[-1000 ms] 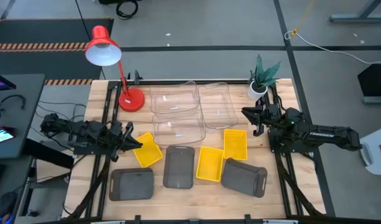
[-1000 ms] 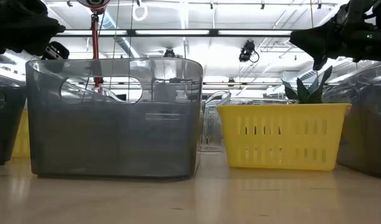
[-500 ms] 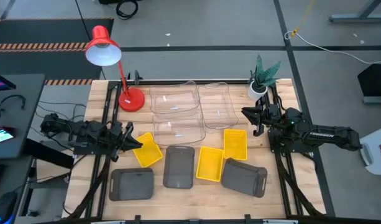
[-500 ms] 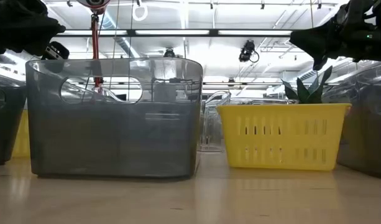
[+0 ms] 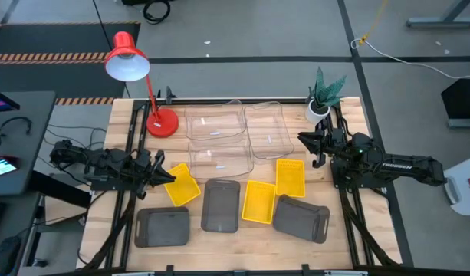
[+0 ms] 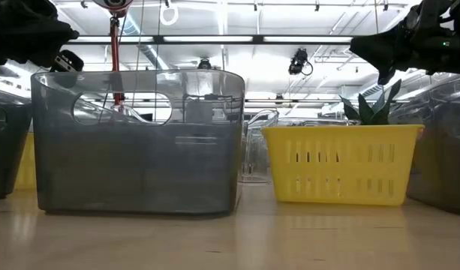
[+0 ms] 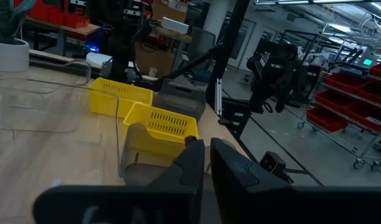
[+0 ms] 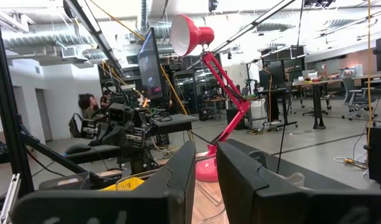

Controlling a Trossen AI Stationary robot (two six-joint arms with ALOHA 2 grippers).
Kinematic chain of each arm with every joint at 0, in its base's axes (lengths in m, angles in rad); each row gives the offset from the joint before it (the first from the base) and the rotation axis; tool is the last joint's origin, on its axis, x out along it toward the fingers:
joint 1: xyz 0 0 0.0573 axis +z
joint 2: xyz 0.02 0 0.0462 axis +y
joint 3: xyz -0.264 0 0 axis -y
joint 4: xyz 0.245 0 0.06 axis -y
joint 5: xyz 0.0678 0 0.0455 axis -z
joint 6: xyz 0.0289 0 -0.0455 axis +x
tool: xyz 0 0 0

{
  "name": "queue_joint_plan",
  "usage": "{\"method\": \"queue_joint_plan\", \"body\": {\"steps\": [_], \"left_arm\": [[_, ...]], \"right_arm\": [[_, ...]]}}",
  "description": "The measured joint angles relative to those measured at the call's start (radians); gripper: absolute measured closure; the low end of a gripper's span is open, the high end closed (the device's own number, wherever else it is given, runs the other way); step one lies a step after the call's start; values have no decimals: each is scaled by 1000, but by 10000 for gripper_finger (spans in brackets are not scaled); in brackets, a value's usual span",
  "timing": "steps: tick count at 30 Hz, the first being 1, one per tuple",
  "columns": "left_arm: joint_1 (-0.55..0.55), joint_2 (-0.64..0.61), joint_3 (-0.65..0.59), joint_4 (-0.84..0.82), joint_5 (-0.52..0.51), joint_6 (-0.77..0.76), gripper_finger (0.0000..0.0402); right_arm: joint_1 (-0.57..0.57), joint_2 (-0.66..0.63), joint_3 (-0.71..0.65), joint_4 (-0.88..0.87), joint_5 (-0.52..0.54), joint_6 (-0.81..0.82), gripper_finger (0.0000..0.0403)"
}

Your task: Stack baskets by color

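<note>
Nine baskets rest bottom-down on the wooden table (image 5: 112, 230). Three clear ones (image 5: 214, 123) (image 5: 268, 130) (image 5: 221, 159) sit at the far middle. In front lie three yellow ones (image 5: 181, 184) (image 5: 258, 201) (image 5: 290, 176) and three dark grey ones (image 5: 162, 227) (image 5: 221, 205) (image 5: 301, 218). My left gripper (image 5: 168, 175) (image 7: 207, 167) hovers level above the left yellow basket's edge, fingers almost together, holding nothing. My right gripper (image 5: 307, 147) (image 8: 206, 168) hovers at the right beside a clear basket, slightly open with nothing between its fingers.
A red desk lamp (image 5: 127, 57) stands with its base (image 5: 162, 123) at the table's far left. A small white potted plant (image 5: 321, 100) stands at the far right corner. Bare wood shows along the near edge. A person sits in the room beyond the table (image 8: 87, 106).
</note>
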State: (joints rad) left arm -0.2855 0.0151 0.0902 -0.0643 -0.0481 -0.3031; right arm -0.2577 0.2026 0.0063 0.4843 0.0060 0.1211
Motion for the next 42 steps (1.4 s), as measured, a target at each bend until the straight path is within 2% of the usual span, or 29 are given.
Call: {"method": "queue_joint_plan", "body": {"steps": [30,36,42], "left_arm": [[0,0,0,0,0,0,363],[0,0,0,0,0,0,369],[0,0,0,0,0,0,370]], "right_arm": [[0,0,0,0,0,0,332],[0,0,0,51,0,7,332],[0,0,0,145,0,164,332]]}}
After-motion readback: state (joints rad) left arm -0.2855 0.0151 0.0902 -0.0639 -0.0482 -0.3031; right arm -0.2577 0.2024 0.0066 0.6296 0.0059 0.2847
